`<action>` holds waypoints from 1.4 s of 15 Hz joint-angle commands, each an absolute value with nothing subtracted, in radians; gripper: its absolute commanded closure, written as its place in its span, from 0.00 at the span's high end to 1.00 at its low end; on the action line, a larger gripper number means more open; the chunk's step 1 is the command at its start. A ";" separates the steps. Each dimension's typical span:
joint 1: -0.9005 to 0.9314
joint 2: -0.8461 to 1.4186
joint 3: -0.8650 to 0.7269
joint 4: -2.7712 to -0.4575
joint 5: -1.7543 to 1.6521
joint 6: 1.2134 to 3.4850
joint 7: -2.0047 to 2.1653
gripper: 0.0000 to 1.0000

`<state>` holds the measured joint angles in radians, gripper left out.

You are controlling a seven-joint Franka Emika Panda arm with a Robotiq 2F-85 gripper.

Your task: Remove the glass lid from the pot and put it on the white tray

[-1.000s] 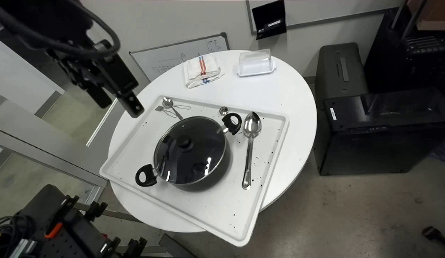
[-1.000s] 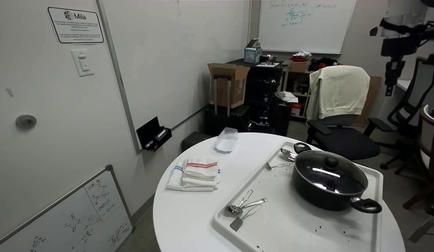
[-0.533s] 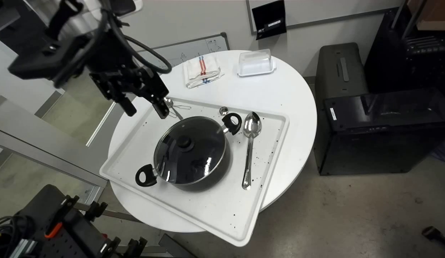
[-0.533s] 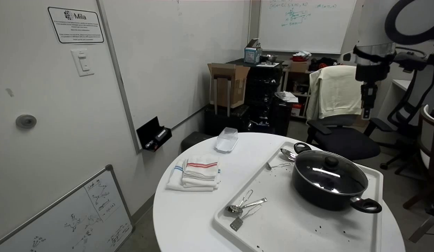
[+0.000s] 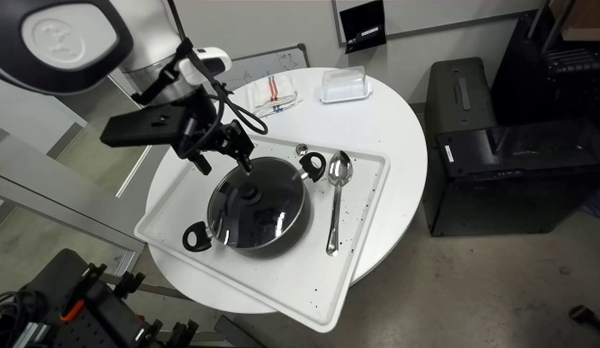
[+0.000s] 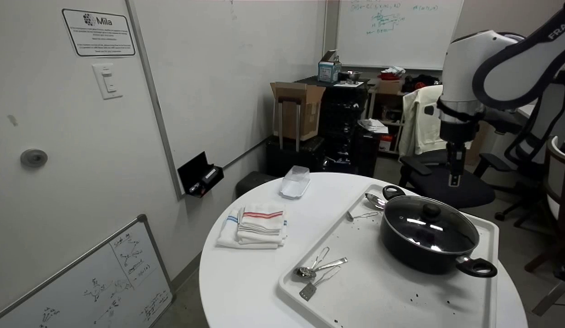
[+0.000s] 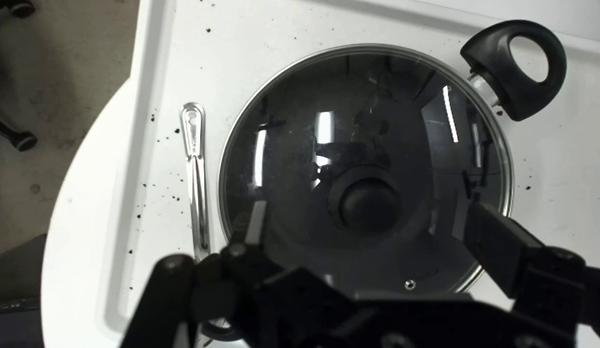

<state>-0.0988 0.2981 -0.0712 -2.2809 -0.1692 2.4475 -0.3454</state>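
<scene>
Down come the jaws, lower and nearer to the pot than before. They stand wide apart. Below them, the glass lid sits on the pot, its black knob showing between them in the wrist view. Under that, the white tray rests on the round surface. To one side of the jaws lies a big spoon.

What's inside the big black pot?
On top sits the glass lid, dark with bright reflections. Through it, I can't make out whether the pot holds anything.
</scene>
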 commanded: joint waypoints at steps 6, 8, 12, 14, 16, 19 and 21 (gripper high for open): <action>-0.092 0.484 -0.054 -2.214 -0.233 2.576 -0.350 1.00; -0.084 0.514 -0.058 -2.200 -0.254 2.585 -0.343 1.00; -0.074 0.560 -0.063 -2.173 -0.286 2.599 -0.337 1.00; -0.073 0.578 -0.062 -2.162 -0.293 2.610 -0.338 1.00; -0.071 0.593 -0.063 -2.153 -0.300 2.617 -0.337 1.00; -0.070 0.605 -0.061 -2.149 -0.306 2.632 -0.339 1.00; -0.069 0.608 -0.061 -2.150 -0.308 2.640 -0.340 0.74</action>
<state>-0.0753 0.5891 -0.0561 -2.1669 -0.2814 2.6147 -0.3458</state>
